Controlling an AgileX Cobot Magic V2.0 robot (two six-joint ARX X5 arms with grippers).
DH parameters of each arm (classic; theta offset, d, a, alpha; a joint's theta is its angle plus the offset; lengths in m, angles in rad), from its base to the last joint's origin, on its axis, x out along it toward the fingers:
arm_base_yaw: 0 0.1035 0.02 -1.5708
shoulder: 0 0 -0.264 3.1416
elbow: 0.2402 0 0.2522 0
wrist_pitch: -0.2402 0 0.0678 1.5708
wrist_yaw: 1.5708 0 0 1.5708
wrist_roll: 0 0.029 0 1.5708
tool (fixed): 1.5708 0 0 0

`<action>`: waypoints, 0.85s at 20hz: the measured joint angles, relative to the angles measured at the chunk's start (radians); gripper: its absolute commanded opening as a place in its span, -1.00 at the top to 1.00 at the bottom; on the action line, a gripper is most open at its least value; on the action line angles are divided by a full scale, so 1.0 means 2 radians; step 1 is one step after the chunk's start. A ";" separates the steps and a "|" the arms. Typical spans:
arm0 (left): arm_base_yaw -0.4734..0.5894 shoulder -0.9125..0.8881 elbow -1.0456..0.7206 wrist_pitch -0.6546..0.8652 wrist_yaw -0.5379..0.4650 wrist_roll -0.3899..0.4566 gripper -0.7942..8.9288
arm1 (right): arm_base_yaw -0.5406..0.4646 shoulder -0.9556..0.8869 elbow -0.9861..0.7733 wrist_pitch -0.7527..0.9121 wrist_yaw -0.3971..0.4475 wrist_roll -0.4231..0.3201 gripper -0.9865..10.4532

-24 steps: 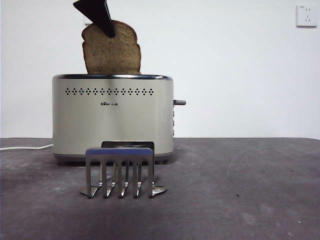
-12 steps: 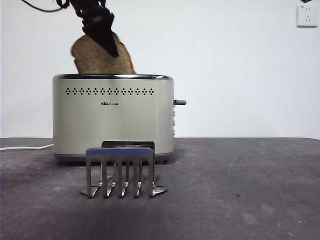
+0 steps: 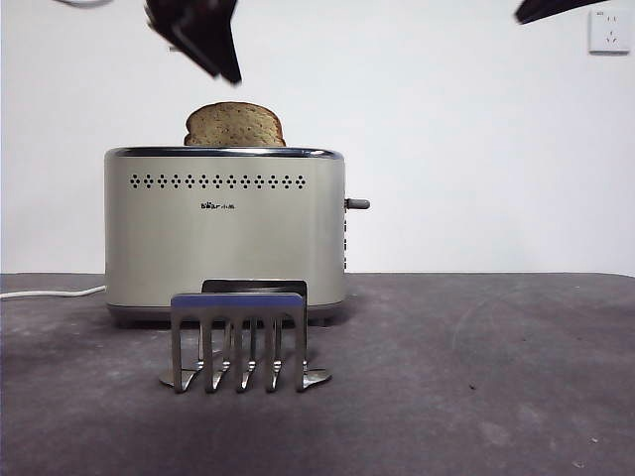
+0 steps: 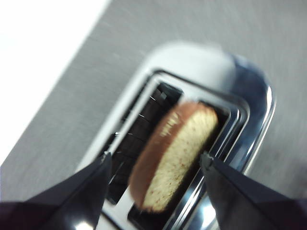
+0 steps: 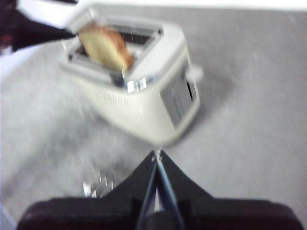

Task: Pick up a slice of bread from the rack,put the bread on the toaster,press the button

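- Bread slice [image 3: 234, 125] sits in toaster [image 3: 224, 233] slot, top centre-left of front view.
- Left gripper [image 4: 156, 165] jaws apart, above slice, holding nothing.
- Right gripper [image 5: 157, 154] jaws closed, empty, well clear of toaster.

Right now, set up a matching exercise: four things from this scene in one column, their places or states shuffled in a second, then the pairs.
Column 1:
1. slice of bread
2. rack
3. left claw
4. right claw

Column 2:
A. shut, away from the toaster
B. open above the toaster
C. on the table in front of the toaster
D. standing in a toaster slot

Pairs: 1-D, 2-C, 3-B, 4-A
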State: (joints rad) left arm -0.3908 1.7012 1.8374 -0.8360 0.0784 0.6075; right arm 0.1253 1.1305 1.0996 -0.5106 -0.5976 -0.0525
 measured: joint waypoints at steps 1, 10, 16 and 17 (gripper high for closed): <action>0.000 -0.017 0.000 -0.001 0.000 -0.026 0.18 | 0.003 0.017 0.000 0.026 -0.005 0.014 0.85; 0.000 -0.138 0.000 -0.091 0.002 -0.164 0.18 | 0.039 0.180 0.022 0.229 -0.042 0.141 0.85; 0.000 -0.176 0.000 -0.123 0.004 -0.171 0.18 | 0.057 0.278 0.104 0.230 -0.041 0.160 0.85; 0.000 -0.180 0.000 -0.129 0.004 -0.172 0.18 | 0.060 0.294 0.120 0.230 -0.041 0.162 0.85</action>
State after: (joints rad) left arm -0.3908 1.3418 1.8378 -1.0943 0.0860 0.2638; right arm 0.2443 1.7195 1.3392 -0.0502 -0.6804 0.2710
